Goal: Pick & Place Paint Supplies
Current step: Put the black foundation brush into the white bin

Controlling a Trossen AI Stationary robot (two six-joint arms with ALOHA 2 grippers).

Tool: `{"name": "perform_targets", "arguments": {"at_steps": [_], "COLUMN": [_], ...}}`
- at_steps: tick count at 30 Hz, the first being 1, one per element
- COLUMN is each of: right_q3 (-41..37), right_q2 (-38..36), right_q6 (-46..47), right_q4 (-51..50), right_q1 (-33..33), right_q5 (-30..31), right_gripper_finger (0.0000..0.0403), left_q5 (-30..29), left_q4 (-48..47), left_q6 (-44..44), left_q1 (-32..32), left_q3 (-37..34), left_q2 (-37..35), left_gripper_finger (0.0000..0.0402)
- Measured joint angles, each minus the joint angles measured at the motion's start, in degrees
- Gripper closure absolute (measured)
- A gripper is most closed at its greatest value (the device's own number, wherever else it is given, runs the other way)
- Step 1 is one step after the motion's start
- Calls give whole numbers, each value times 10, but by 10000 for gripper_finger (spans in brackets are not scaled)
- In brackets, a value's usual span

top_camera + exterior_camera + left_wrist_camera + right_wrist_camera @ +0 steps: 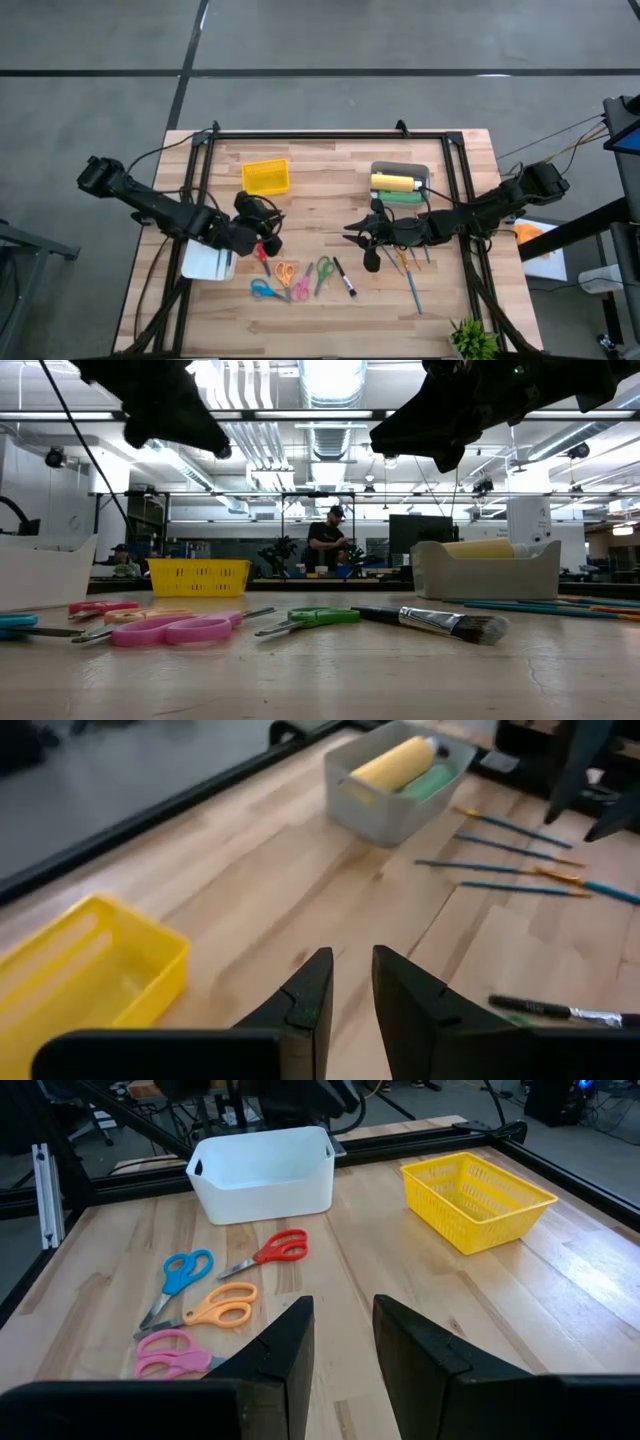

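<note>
- My left gripper [348,995] hangs above the table near the white bin [208,262], fingers slightly apart, holding nothing
- My right gripper [340,1342] hangs mid-table, fingers likewise apart and empty
- I see the yellow bottle [394,182] and a green bottle [403,196] lying in the grey bin [399,168]; thin brushes [411,285] lie on the wood just beside the right gripper; the black brush [344,277] lies beside the scissors [286,273]

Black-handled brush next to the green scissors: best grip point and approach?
Grip the black-handled brush mid-handle, coming straight down, fingers across the shaft. It lies flat on the table, so only its sides offer purchase; the green scissors lie close on one side, so avoid the end nearest them.
</note>
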Motion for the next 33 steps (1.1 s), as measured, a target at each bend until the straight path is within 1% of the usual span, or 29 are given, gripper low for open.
{"name": "perform_targets", "arguments": {"at_steps": [3, 7, 10, 14, 16, 19, 33], "right_q3": [0, 0, 0, 0, 0, 0, 0], "right_q2": [0, 0, 0, 0, 0, 0, 0], "right_q6": [0, 0, 0, 0, 0, 0, 0], "right_q4": [0, 0, 0, 0, 0, 0, 0], "right_q1": [0, 0, 0, 0, 0, 0, 0], "right_q5": [0, 0, 0, 0, 0, 0, 0], "right_gripper_finger": [300, 300, 300, 300, 300, 300, 300], "left_q5": [1, 19, 37, 77, 90, 98, 102], "left_q4": [105, 244, 340, 428, 447, 449, 431], "left_q6": [88, 197, 252, 306, 313, 313, 313], "left_q1": [8, 10, 11, 12, 13, 14, 14], "left_q3": [-36, -92, -132, -171, -180, -181, -180], "left_q2": [0, 0, 0, 0, 0, 0, 0], "left_gripper_finger": [324, 324, 324, 324, 324, 324, 324]}}
